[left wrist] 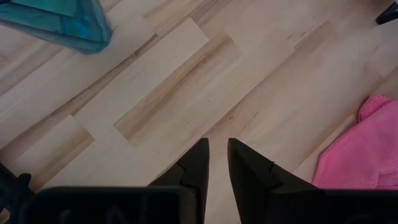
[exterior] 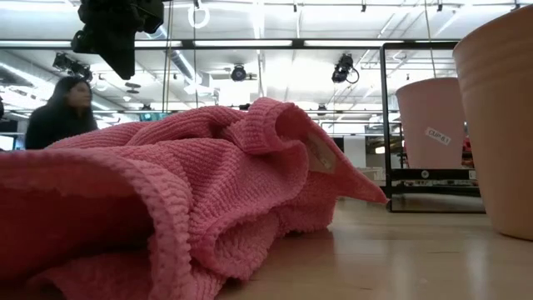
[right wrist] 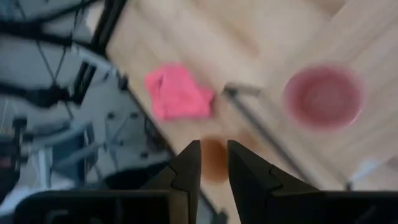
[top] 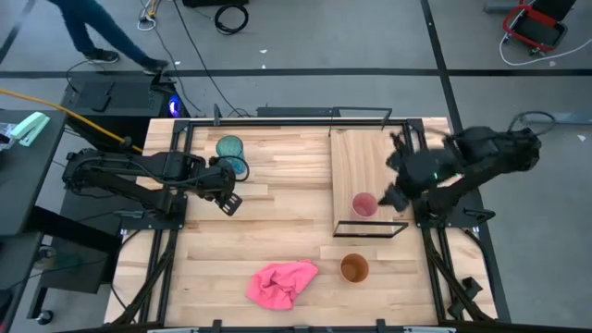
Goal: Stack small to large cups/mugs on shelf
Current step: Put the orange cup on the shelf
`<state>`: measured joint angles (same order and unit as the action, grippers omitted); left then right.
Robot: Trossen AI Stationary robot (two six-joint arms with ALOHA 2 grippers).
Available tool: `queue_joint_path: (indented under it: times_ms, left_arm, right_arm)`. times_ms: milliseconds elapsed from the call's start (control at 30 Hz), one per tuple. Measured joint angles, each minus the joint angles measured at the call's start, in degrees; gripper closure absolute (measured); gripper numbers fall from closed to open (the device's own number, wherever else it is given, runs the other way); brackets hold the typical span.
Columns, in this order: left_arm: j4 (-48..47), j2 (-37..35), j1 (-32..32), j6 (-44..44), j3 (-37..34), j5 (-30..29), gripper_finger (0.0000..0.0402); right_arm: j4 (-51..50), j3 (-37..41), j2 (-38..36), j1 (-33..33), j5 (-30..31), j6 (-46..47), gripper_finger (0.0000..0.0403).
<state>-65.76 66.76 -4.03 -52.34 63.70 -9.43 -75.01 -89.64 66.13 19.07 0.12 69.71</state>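
Observation:
The small pink cup (top: 363, 204) stands upright, mouth up, on the shelf (top: 365, 157), a light board with a black wire frame, near its near end; it also shows in the right wrist view (right wrist: 323, 96) and the low view (exterior: 433, 125). The orange cup (top: 354, 268) stands upright on the table, nearer than the shelf. The teal cup (top: 231, 155) lies on the table at the far left (left wrist: 59, 22). My left gripper (top: 231, 202) hovers shut over bare table just near of the teal cup. My right gripper (top: 396, 197) hangs part open above the shelf, right of the pink cup.
A crumpled pink cloth (top: 282, 282) lies near the table's near edge, left of the orange cup, and fills the low view (exterior: 183, 192). The shelf's black wire frame (top: 370, 228) stands at its near end. A person (exterior: 62, 112) shows beyond the table.

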Motion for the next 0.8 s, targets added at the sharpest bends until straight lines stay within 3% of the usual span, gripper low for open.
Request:
queue_joint_path:
  times_ms: [200, 367, 800]
  left_arm:
    - [0.0, 0.0, 0.0, 0.0, 0.0, 0.0, 0.0338]
    - [0.0, 0.0, 0.0, 0.0, 0.0, 0.0, 0.0338]
    - [0.0, 0.0, 0.0, 0.0, 0.0, 0.0, 0.0337]
  right_arm:
    - [0.1, 2.3, 5.4, 14.6, 6.0, 11.3, 0.0318]
    - [0.0, 3.2, 12.2, 21.8, 12.3, 19.7, 0.0318]
    - [0.1, 3.3, 27.3, 24.8, 12.8, 25.7, 0.0318]
